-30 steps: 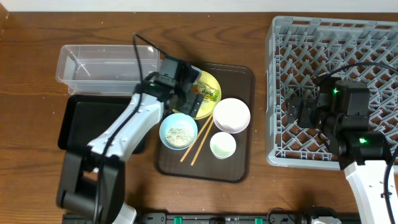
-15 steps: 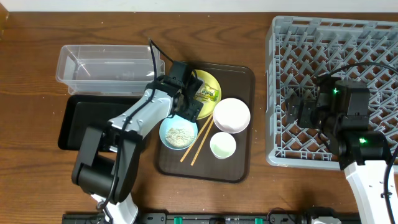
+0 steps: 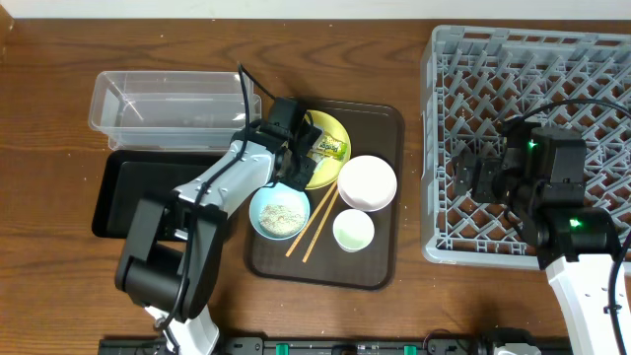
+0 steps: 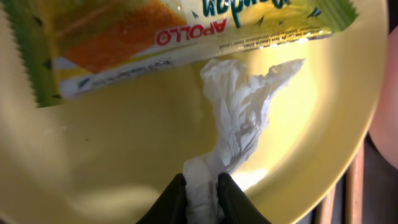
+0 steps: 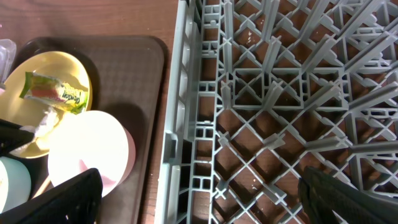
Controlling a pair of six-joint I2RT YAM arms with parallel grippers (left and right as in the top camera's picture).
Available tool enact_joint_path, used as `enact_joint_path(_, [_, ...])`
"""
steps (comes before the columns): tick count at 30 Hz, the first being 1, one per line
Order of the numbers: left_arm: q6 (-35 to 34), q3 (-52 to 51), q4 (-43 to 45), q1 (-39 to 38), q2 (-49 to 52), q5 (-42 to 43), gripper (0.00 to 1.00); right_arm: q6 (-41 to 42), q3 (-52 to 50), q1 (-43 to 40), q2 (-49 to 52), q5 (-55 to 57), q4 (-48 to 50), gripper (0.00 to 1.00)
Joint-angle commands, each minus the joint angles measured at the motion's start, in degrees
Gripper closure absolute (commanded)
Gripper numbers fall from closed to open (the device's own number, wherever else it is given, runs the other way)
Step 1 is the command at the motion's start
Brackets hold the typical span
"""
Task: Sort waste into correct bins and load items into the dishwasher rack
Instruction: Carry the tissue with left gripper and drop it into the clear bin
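Over the plate [image 4: 124, 155], at the far left corner of the brown tray [image 3: 380, 128], the left arm reaches in from the near left with its forearm slanting right and its wrist pitched down. The left gripper [image 4: 202, 193] is closed, pinching the near end of the white scrap [image 4: 239, 118]. The scrap lies on the plate just beside the wrapper [image 4: 155, 37]. The right arm rises from the near right. The right gripper [image 3: 468, 177] hovers over the left part of the rack [image 3: 592, 59], fingers spread wide and holding nothing.
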Motion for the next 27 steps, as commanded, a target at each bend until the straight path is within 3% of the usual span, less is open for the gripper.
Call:
enact_joint_path(1, [-0.33, 3.08, 0.13, 1.46, -5.40, -0.39, 0.81, 0.66, 1.40, -0.31, -0.24, -0.46, -0.07, 0.01])
enact_joint_path(9, [-2.71, 4.02, 6.29, 9.16, -14.95, -7.91, 0.81, 0.66, 1.40, -0.31, -0.24, -0.46, -0.04, 0.01])
enact_joint_path(16, [-2.73, 4.02, 13.53, 18.18, -12.81, -9.14, 0.77, 0.66, 1.40, -0.31, -0.24, -0.46, -0.04, 0.01])
enact_joint_path(17, [-2.73, 4.02, 13.97, 18.97, -12.22, -9.14, 0.75, 0.66, 1.40, -0.31, -0.24, -0.46, -0.04, 0.01])
enact_joint_path(19, [-2.75, 4.02, 14.47, 20.26, -11.17, -9.09, 0.51, 0.66, 1.40, -0.31, -0.24, -0.46, -0.04, 0.01])
enact_joint_path(20, [-2.80, 4.02, 14.53, 20.50, -10.93, -9.09, 0.44, 0.66, 1.40, -0.31, -0.24, -0.46, -0.04, 0.01])
enact_joint_path(24, [-4.31, 4.02, 14.69, 19.96, -11.39, -6.69, 0.37, 0.66, 1.40, -0.31, -0.24, -0.46, 0.00, 0.01])
enact_joint_path(27, [-10.82, 4.02, 14.10, 18.64, -11.87, -2.23, 0.37, 0.66, 1.38, -0.31, -0.24, -0.46, 0.00, 0.01])
